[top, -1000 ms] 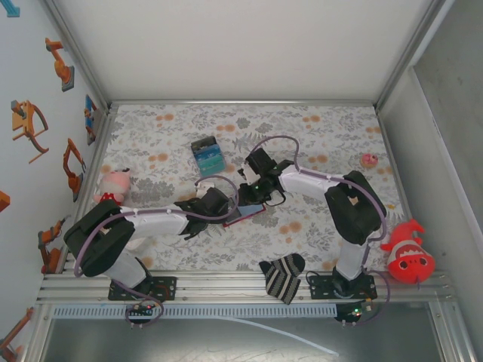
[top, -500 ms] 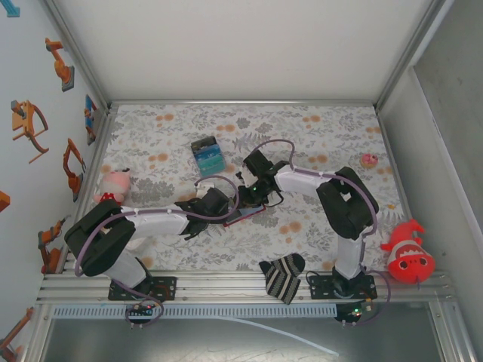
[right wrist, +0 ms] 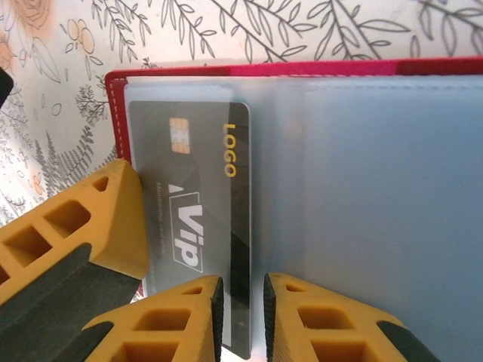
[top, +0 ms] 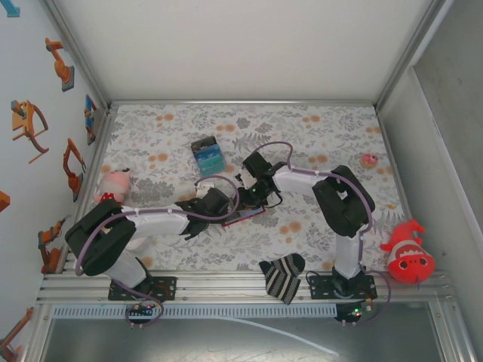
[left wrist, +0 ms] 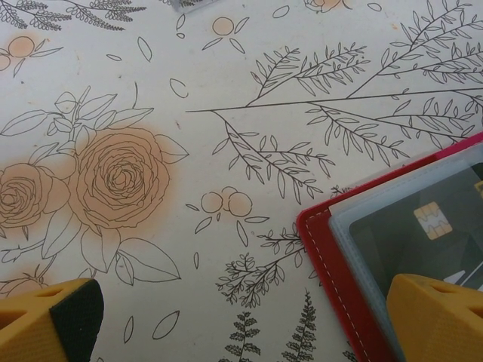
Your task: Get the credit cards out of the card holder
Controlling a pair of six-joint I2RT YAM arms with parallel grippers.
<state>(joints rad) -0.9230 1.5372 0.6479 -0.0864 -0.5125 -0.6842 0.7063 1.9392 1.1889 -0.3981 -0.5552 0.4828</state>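
Robot lab test cell, aluminium-profile frame (top: 241, 102), white panel walls (top: 241, 45), robot-arm stickers (top: 60, 64) on side wall, left arm (top: 151, 220) and right arm (top: 302, 181) bolted to slotted rail (top: 226, 286), floral tablecloth (top: 332, 132), red plush toy (top: 407, 253)

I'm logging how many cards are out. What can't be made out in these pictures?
Top view: card holder mostly covered by the left gripper and right gripper; slots hidden.
Top view: teal cards too small to count.
Right wrist view: dark card runs off the bottom edge; whether the right gripper pinches it is unclear.
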